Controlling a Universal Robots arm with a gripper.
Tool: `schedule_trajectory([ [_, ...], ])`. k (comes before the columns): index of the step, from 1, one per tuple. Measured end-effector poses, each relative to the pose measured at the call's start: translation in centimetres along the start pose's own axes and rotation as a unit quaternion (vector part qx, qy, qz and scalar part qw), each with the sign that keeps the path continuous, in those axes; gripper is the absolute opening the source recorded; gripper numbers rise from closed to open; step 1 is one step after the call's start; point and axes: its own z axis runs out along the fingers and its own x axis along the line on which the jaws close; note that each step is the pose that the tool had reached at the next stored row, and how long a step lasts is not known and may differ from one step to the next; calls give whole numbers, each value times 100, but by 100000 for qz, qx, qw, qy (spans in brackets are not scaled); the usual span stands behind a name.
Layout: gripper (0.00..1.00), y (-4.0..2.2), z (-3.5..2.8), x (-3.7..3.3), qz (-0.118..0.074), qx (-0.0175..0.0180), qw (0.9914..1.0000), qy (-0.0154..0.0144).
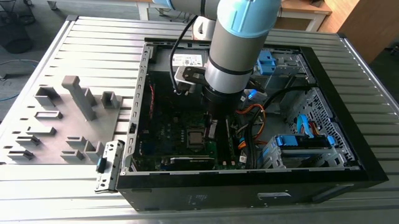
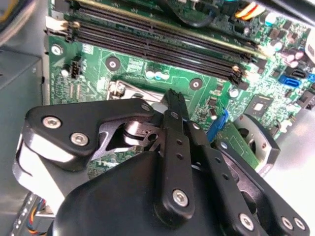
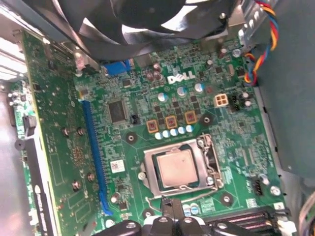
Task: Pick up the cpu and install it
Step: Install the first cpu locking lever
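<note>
- Black metal-linked gripper (image 3: 170, 206) poised just beside the silver-framed square socket (image 3: 149, 172), on the side of the long black memory slots (image 3: 246, 219); pressed together; apart from the chip.
- Small flat square cpu with a dull silver metal top (image 3: 176, 167) lying inside that socket, flat and square to the frame as far as can be judged; task's thing already in its seat by the look of it.
- Risk, judged: dropping straight toward the socket from here could press on the chip's lid or the thin frame and bend the contacts beneath; cause would be any slight misalignment or too much force.
- Risk, judged: sideways drift away from the socket toward the memory slots could knock their end clips.
- Socket as container: one chip, nothing else in it.
- Green circuit board (image 3: 231, 147) around the socket, carrying a long blue expansion slot (image 3: 93, 147) to one side and a black-bladed round fan (image 3: 147, 19) beyond the socket.
- Open black steel computer case (image 1: 249, 186) as outer container: board, socket, blue-tabbed drive cage (image 1: 302, 142) and orange and black cables (image 1: 255, 114), all well clear of the socket; snagging the cables with the arm possible.
- Grey plastic fixture plate with upright blocks (image 1: 68, 116) farthest from the socket, outside the case.
</note>
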Motion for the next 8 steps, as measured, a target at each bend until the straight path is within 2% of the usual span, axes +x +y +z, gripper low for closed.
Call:
schedule_trajectory([
  [2, 11, 22, 4, 2, 47, 202, 99998, 540],
  [4, 11, 43, 6, -1, 75, 345, 99996, 843],
  [8, 11, 56, 6, -31, 89, 414, 99995, 933],
])
